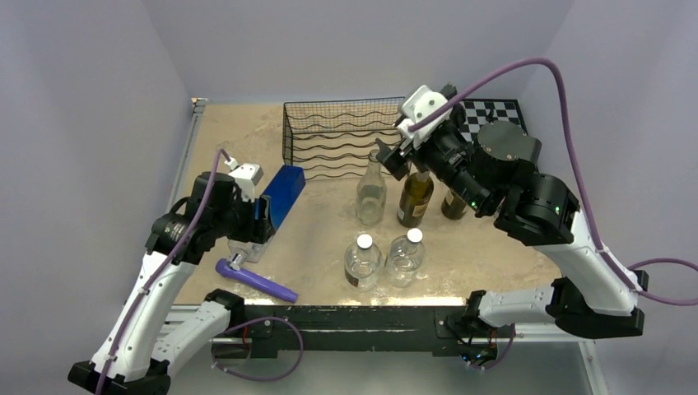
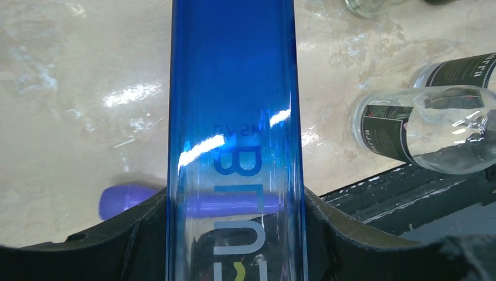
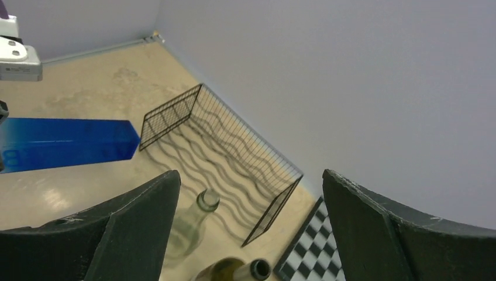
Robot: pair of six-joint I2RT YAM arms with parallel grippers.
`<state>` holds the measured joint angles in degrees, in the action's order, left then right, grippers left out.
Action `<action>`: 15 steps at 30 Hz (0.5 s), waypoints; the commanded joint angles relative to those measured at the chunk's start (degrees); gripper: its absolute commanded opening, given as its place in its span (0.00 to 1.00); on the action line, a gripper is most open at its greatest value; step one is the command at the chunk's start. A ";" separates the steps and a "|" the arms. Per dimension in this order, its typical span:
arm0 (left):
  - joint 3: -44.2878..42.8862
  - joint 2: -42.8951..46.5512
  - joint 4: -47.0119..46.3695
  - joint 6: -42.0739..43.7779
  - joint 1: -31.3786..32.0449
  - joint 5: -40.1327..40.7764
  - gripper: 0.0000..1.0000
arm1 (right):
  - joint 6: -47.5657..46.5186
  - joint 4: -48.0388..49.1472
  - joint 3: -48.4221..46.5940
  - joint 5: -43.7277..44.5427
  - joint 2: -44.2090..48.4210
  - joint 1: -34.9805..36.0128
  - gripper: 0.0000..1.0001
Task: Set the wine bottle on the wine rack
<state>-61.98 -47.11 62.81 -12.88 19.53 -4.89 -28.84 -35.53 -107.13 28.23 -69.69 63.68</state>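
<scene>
Blue bottle (image 1: 281,193): square-sided, lying lengthwise, its middle held by the left arm and its far end aimed at the rack's left near corner. It is judged to be the bottle meant for racking. It sits left of the rack and just short of it, not yet inside.
Left gripper (image 1: 263,216): the jaws pinch the blue bottle's flat sides near the middle, and the left wrist view shows both fingers (image 2: 131,231) tight against the glass.
Wine rack (image 1: 337,136): black wire box at the far centre of the table (image 1: 239,140), with wavy tiers and its open face toward the near side. No bottle is seen in it.
Risk, grip: the hold is near the bottle's middle, but either free end could still sag or twist out of smooth jaws.
Risk, entry: the bottle approaches at an angle, so a corner may catch the mesh end wall and push the light rack away.
Right gripper (image 1: 395,154): the jaws are spread wide and hold nothing; it hovers over the necks of the standing bottles.
Standing bottles: a clear bottle (image 1: 371,193), an olive bottle (image 1: 416,197) and a darker bottle (image 1: 454,204) stand just in front of the rack's right half. A low sweep by either arm would topple them.
Small capped bottles (image 1: 363,262): a pair at near centre, well apart from the rack.
Purple cylinder (image 1: 255,280): lies below the left wrist, where a dropped bottle could strike it.
Chessboard (image 1: 492,111): far right, beside the rack and not involved in the task.
</scene>
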 commanded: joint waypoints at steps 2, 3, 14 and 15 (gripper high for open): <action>4.72 3.04 -19.66 -4.95 -0.02 -6.77 0.00 | 24.74 -8.89 2.89 -11.10 4.34 -8.35 0.93; 6.11 2.99 -20.92 -5.48 0.05 -7.33 0.00 | 26.26 -8.62 4.47 -11.97 5.23 -9.46 0.92; 18.28 0.67 -38.19 -9.08 1.30 -5.90 0.00 | 34.31 -6.06 12.92 -12.98 11.56 -12.76 0.90; 18.85 0.25 -39.37 -9.02 1.38 -5.47 0.00 | 34.33 -5.92 13.42 -12.91 11.82 -12.93 0.90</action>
<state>-43.20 -47.79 42.70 -20.27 20.40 -10.39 1.50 -43.77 -95.18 16.51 -59.31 51.48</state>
